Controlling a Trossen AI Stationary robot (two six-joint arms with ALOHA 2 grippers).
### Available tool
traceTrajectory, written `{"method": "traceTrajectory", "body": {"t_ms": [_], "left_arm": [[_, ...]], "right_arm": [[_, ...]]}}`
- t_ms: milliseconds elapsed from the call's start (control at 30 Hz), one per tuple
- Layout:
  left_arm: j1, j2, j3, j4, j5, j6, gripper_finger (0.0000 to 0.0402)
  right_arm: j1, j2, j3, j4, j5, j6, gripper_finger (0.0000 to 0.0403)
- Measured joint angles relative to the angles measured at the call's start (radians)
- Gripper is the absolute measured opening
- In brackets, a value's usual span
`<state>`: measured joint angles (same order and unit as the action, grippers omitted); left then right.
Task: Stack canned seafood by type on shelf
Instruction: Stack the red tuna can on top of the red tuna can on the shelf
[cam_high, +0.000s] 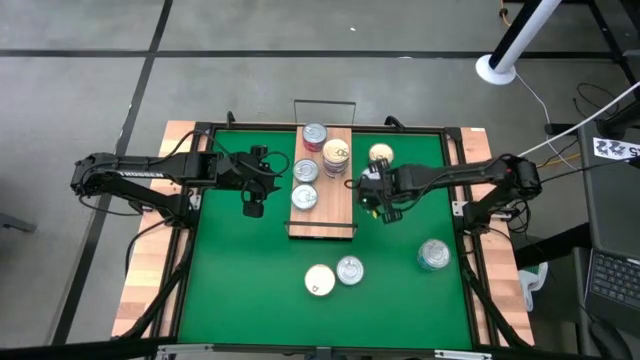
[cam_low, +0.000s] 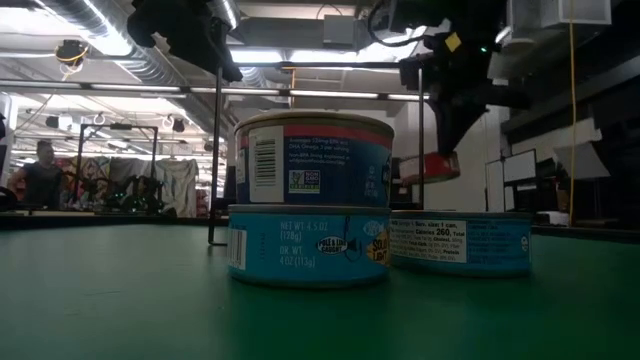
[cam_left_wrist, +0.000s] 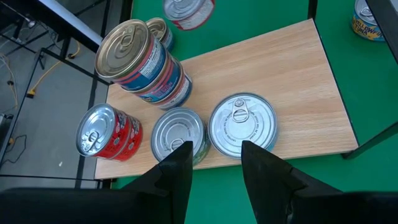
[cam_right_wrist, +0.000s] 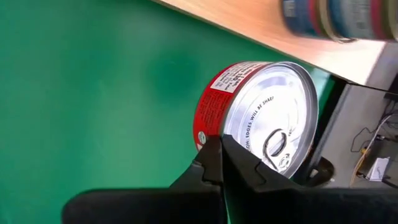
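Right gripper is pinched tight on the rim of a red-labelled round silver tin, lifted beside the light-brown wooden shelf board. Left gripper hovers half-spread, empty, over two silver-topped tins there.
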<state>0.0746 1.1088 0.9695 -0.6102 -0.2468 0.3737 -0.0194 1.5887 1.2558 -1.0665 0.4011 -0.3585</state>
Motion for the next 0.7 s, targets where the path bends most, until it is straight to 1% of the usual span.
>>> {"method": "traceTrajectory", "body": {"t_ms": [300,700], "left_arm": [[0.000,0.000,0.000,0.000,0.000,0.000,0.0131],[0.000,0.000,0.000,0.000,0.000,0.000,0.0131]], "right_arm": [[-0.092,0.000,0.113,-0.067,0.004,-0.092,0.0000],[-0.247,0.000,0.226,-0.057,0.011,-0.231,0.0000]]}}
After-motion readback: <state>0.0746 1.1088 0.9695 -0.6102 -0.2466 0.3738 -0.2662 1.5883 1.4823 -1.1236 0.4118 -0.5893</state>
